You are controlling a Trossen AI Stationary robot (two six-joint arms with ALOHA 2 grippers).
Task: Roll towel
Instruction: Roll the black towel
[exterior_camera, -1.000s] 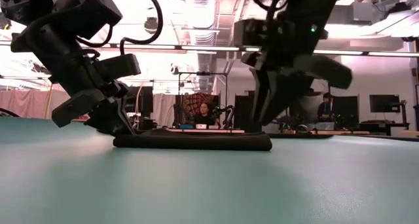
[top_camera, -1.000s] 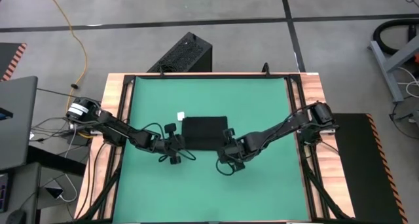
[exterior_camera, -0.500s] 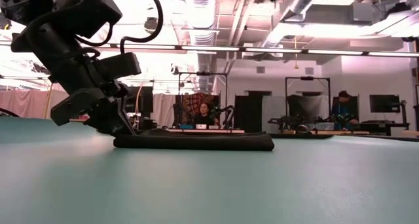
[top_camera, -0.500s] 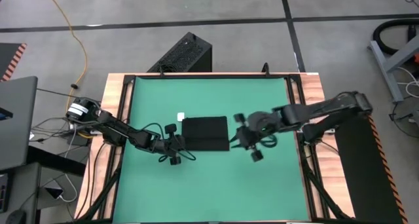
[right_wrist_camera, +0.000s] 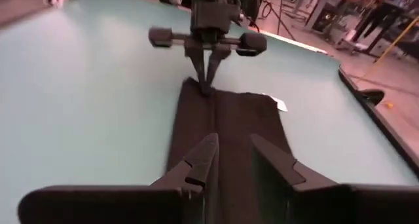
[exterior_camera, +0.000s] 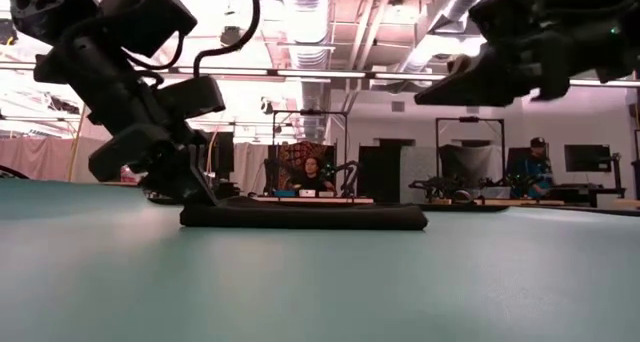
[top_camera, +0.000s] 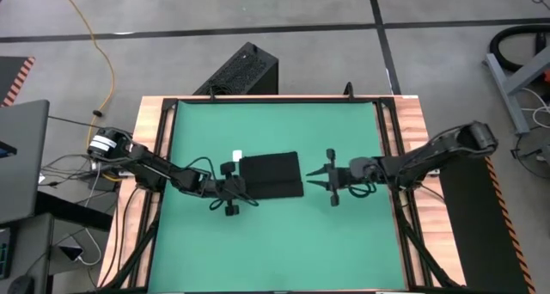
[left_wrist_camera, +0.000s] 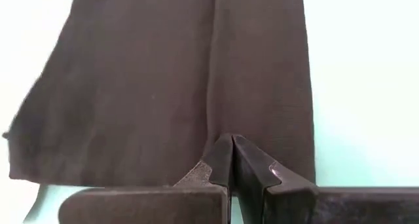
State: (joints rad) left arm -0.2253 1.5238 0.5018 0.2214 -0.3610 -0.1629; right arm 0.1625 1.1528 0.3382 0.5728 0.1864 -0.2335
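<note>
The black towel [top_camera: 273, 174] lies flat on the green mat [top_camera: 275, 251], its white tag [top_camera: 237, 156] at the far left corner. A lengthwise crease [left_wrist_camera: 213, 67] runs near its near edge. My left gripper [top_camera: 243, 187] is shut at the towel's left end, low on the mat; it also shows in the right wrist view [right_wrist_camera: 206, 86]. My right gripper [top_camera: 310, 178] is open a little and empty. It hangs above the mat just right of the towel's right end [right_wrist_camera: 229, 139], its fingers pointing left along the towel. My left gripper has its shut fingertips [left_wrist_camera: 229, 149] on the towel's left end, right at the crease [left_wrist_camera: 219, 129]. The fingers slant down from the table's left side. Whether they pinch a fold or one layer, I cannot tell. The towel lies flat on the mat.
A hard black ribbed box [top_camera: 242, 70] stands on the floor beyond the table's far edge. A laptop [top_camera: 19, 156] and cables lie left of the table. Wooden rails [top_camera: 412, 156] border the mat. People [exterior_camera: 313, 172] sit in the room behind.
My right gripper has risen from the towel's near right corner and gone toward the table's right edge, now clear of the cloth. My left gripper has shifted slightly toward the right, and the towel has slid a little that way along the mat.
</note>
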